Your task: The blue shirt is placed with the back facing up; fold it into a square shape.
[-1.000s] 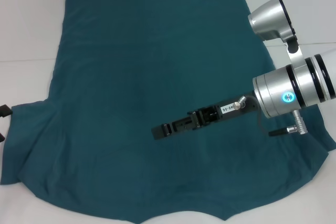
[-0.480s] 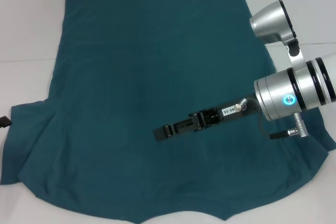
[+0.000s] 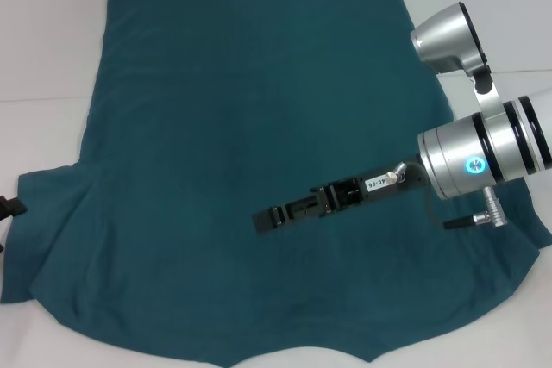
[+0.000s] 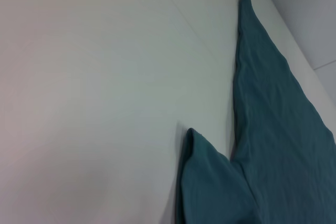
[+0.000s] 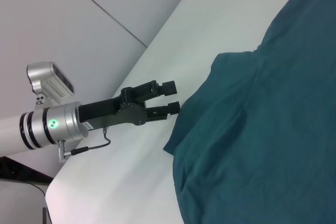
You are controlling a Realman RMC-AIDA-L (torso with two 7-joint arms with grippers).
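Teal cotton, the blue shirt lies spread flat and plain side up on the white table, not yet folded anywhere we can see; our right gripper hangs over the cloth's middle, its pose barely altered from a second ago, and whether its jaws are parted we cannot tell; the real change is on the other side, where our left gripper, with its fingers wide open and holding nothing, has edged back in beside the sleeve, its tips just off the sleeve's corner; we judge this the approach to a first pinch, so the fold proper has yet to begin.
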